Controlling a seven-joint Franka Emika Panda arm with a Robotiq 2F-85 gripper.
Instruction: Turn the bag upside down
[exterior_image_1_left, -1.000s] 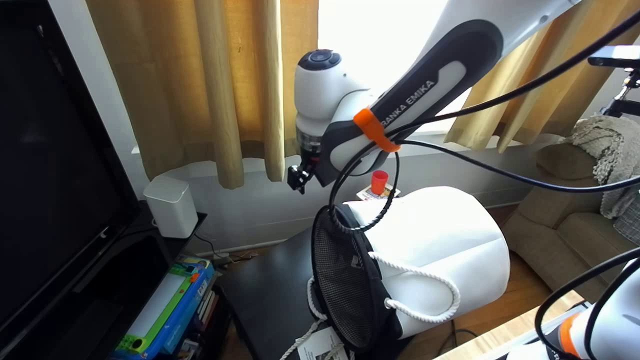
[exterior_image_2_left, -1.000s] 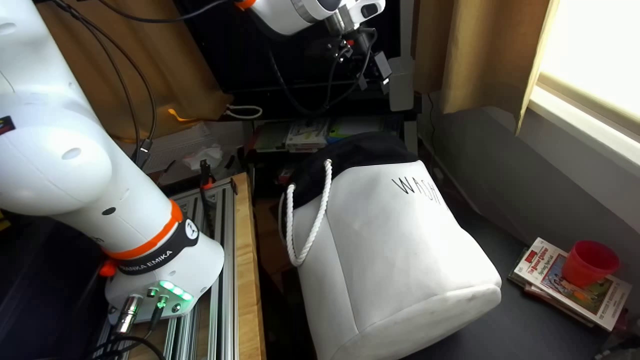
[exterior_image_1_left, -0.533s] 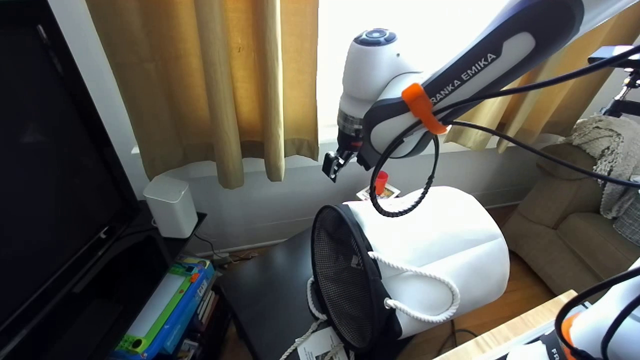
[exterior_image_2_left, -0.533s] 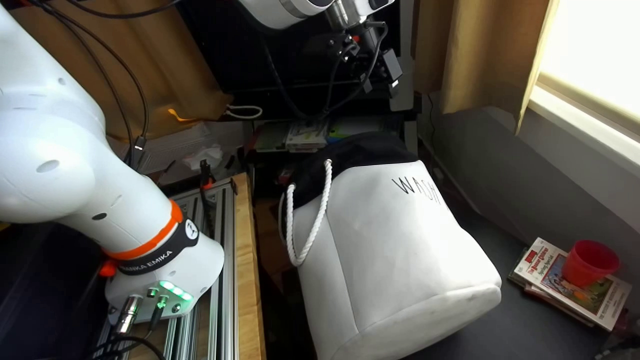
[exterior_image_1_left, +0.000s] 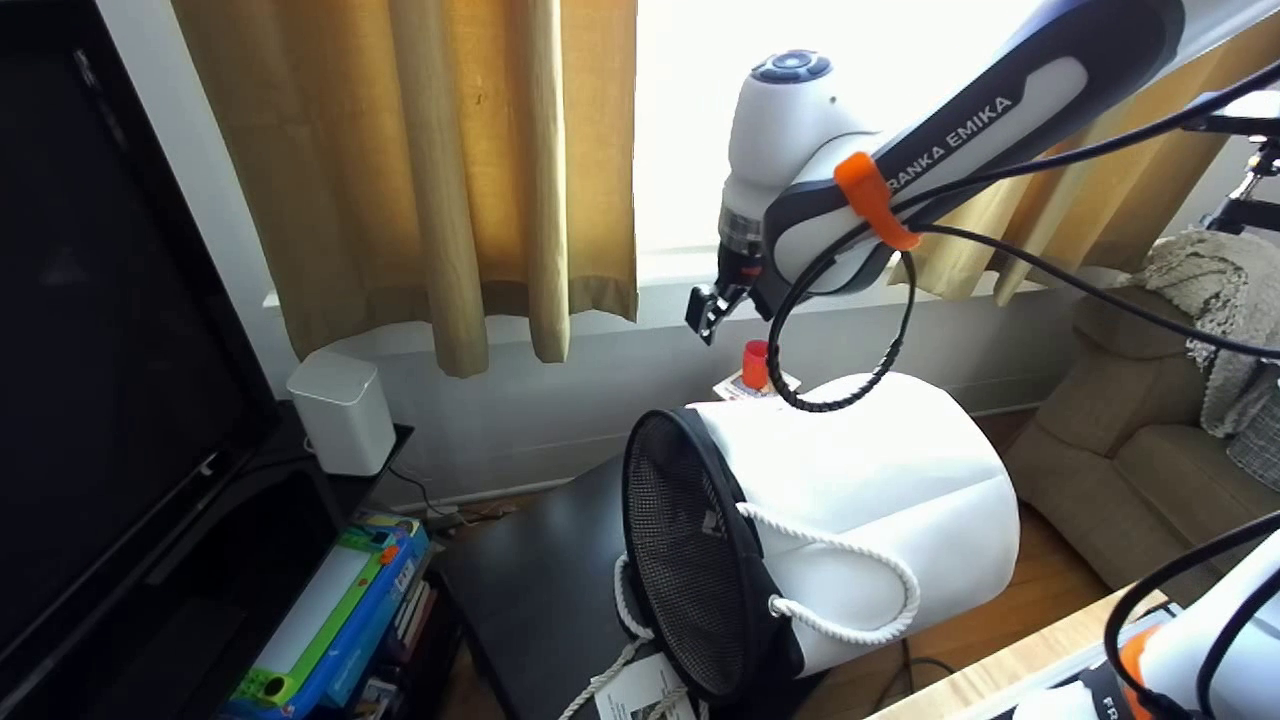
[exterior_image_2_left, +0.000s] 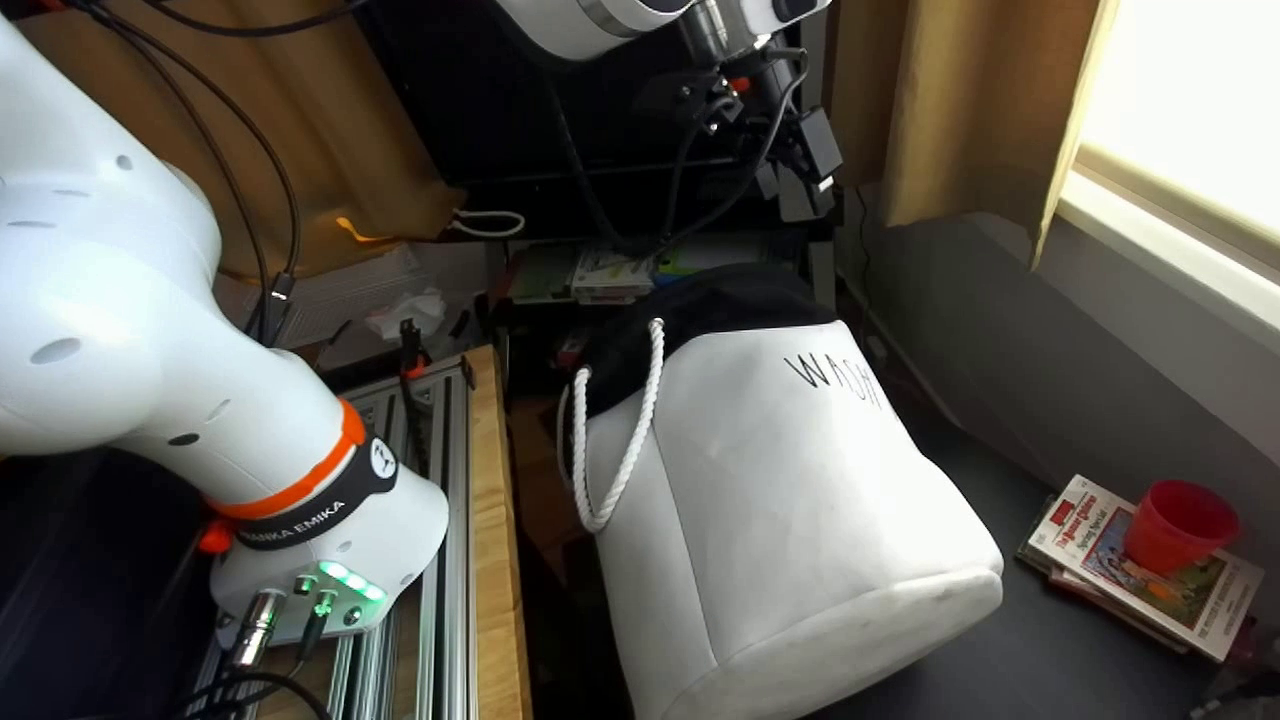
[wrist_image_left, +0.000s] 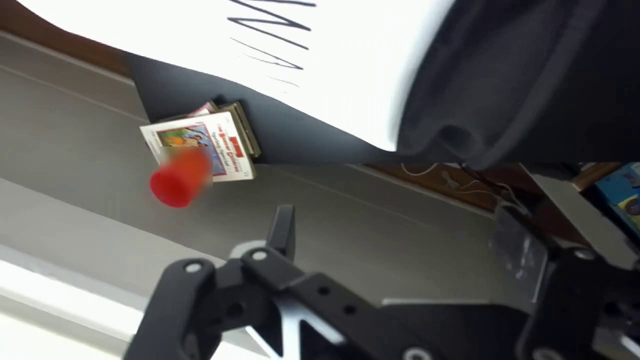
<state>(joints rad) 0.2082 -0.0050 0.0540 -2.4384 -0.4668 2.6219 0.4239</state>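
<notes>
White bag (exterior_image_2_left: 790, 480) on its side, dark table (exterior_image_1_left: 540, 580), red cup (exterior_image_2_left: 1180, 525) on books (exterior_image_2_left: 1085, 515) near wall (exterior_image_2_left: 1060, 340), claw (wrist_image_left: 402, 239) spread apart

White black-rimmed bag (exterior_image_2_left: 780, 500); on its side

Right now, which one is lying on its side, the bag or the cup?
The white bag marked WASH: its black-rimmed mouth faces sideways, while the red cup stands upright on books.

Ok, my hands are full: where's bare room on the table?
The table is bare between bag and books, and from the bag's mouth toward the TV. The cup crowds the books; rope and card crowd the mouth's lower end.
</notes>
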